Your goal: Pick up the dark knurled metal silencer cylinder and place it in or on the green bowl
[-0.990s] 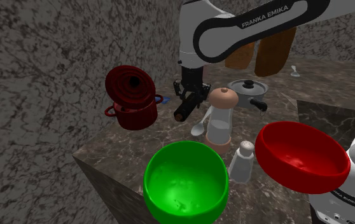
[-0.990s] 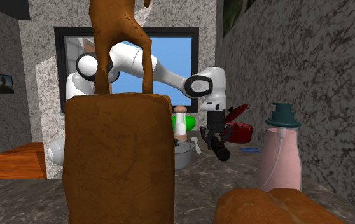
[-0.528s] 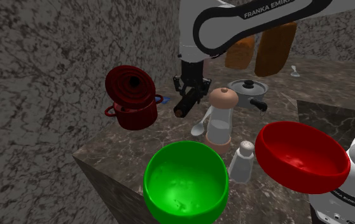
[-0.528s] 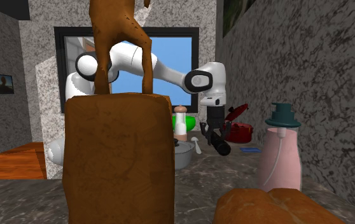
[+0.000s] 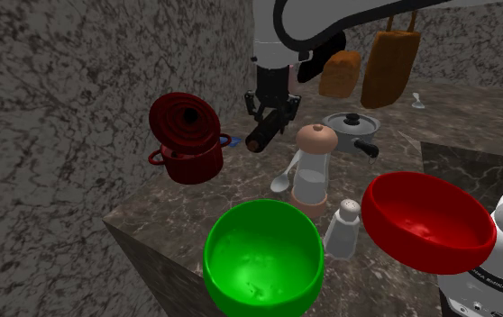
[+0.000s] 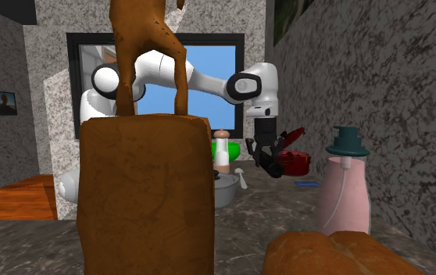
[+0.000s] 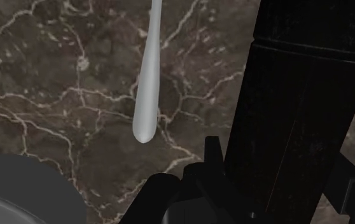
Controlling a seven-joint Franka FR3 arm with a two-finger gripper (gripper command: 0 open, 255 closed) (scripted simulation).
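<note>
Silencer cylinder (image 5: 263, 137) hangs in the gripper (image 5: 269, 118), whose jaws are clamped across its black shaft, so the piece is held in the air clear of the marble counter (image 5: 206, 205). In the shoulder view it slants down and away from the fingertips, and the hold looks to sit toward one end rather than at the middle. The second exterior view shows the same tilt, with the cylinder (image 6: 270, 165) jutting below the gripper (image 6: 265, 151). In the wrist view its broad dark body (image 7: 297, 121) rises right beside the camera, and a pale spoon (image 7: 149, 76) lies on the stone far beneath the gripper. The green bowl (image 5: 263, 261) sits at about the gripper's height and well apart from it, toward the stand, with a pepper mill (image 5: 315, 167) standing near the gripper on that side and a red pot (image 5: 185, 135) on the other. As a metal part it is probably stiff and heavy for its size, and the knurling should give the pads good bite. With an off-centre hold, though, its weight may try to swing it between the jaws, so a grip nearer mid-length would be steadier. Being round, it is likely to roll once it is let go, which the bowl's hollow should contain.
</note>
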